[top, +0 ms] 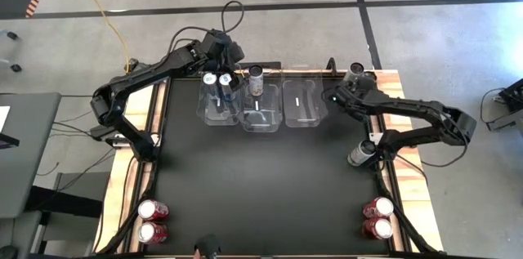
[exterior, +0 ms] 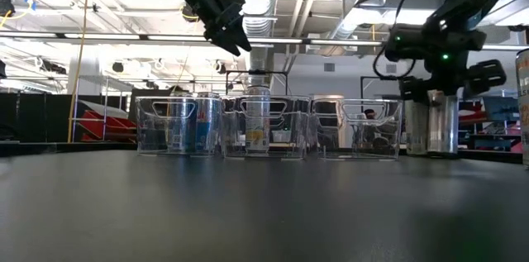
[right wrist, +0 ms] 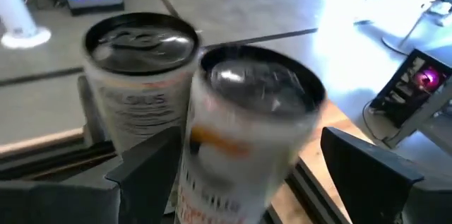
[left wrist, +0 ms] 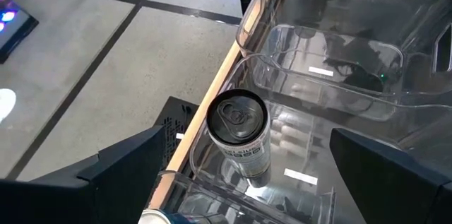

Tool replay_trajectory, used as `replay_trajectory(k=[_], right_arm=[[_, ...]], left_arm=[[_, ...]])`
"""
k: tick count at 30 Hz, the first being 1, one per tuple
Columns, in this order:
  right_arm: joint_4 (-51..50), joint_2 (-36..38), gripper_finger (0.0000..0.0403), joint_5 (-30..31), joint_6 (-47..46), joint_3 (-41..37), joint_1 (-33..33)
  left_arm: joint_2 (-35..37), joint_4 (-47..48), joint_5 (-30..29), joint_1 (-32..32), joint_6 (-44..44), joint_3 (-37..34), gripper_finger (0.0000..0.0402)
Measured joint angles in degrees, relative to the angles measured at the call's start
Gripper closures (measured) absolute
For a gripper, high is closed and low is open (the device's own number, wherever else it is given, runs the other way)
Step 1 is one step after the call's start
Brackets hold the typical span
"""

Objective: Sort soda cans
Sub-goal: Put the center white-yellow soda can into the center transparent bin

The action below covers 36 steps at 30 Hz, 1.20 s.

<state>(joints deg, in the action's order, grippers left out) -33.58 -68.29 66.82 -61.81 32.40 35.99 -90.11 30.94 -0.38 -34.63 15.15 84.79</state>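
My left gripper [top: 222,61] hangs open above the far end of the left bin [top: 217,110], where two blue-silver cans [top: 217,80] stand. A dark grey can [left wrist: 240,128] stands upright in the middle bin [top: 261,116]. My right gripper [right wrist: 248,139] is open at the table's far right corner. Its fingers flank the nearer of two upright black-topped cans [right wrist: 254,132] without clearly touching it. The second can [right wrist: 141,83] stands just beside it. Two red cans [top: 152,220] stand at the near left corner and two [top: 377,217] at the near right.
The third clear bin [top: 304,102], on the right of the row, holds no can. Another grey can [top: 360,152] sits by the right table edge, beside my right arm. The black mat's middle [top: 261,185] is bare. Wooden table rails run along both sides.
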Motion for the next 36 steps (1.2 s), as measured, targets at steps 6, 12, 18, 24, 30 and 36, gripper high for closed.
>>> replay_trajectory(k=[6, 12, 18, 24, 30, 36], right_arm=[[2.5, 0.0, 0.0048, -4.0, 5.2, 0.0, 0.8], [2.2, 0.0, 0.0048, -4.2, 5.7, 0.0, 1.2], [3.9, 0.0, 0.0059, -5.4, 11.1, 0.0, 4.3], [6.8, 0.0, 0.0104, -6.8, 15.2, 0.0, 4.9], [6.8, 0.0, 0.0124, -8.2, 15.3, 0.0, 3.4], [3.8, 2.2, 0.0126, -10.6, 10.7, 0.0, -3.0]], left_arm=[[0.0, 0.0, 0.0, 0.0, -0.1, 0.0, 0.0006], [0.0, 0.0, 0.0, 0.0, -0.1, 0.0, 0.0006], [0.0, 0.0, 0.0, 0.0, 0.0, 0.0, 0.0006], [0.0, 0.0, 0.0, 0.0, 0.0, 0.0, 0.0006], [0.0, 0.0, 0.0, 0.0, 0.0, 0.0, 0.0006], [0.0, 0.0, 0.0, 0.0, 0.0, 0.0, 0.0006]])
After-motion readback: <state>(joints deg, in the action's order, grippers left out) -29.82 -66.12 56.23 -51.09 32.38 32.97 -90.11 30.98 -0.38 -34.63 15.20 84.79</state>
